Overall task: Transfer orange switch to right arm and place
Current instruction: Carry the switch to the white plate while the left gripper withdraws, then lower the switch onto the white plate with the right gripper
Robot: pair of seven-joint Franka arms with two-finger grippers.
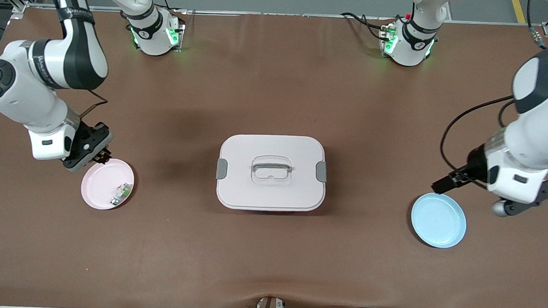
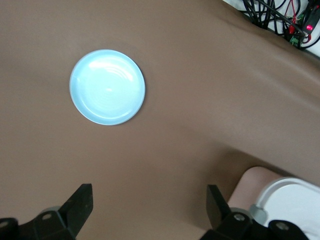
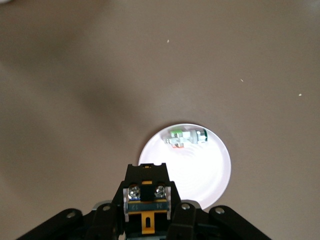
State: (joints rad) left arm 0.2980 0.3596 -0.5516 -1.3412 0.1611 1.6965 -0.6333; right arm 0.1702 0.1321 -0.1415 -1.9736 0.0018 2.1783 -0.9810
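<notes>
The right hand grips the orange switch high over the pink plate's rim. For a clean placement, I'd lower it onto bare plate, clear of the white-and-green part lying there, then release. The left hand is moving, wide open and empty near the empty blue plate. The box between both plates is lidded.

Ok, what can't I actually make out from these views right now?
- Box contents: in the front view, the closed lid covers them.
- Gap between the switch and the pink plate: in the right wrist view, the switch held in the right tool hides it. It can't be judged from above in the front view.
- Open left tool: in the left wrist view, the picture's edge cuts off its body.
- White-and-green part: details too small.
</notes>
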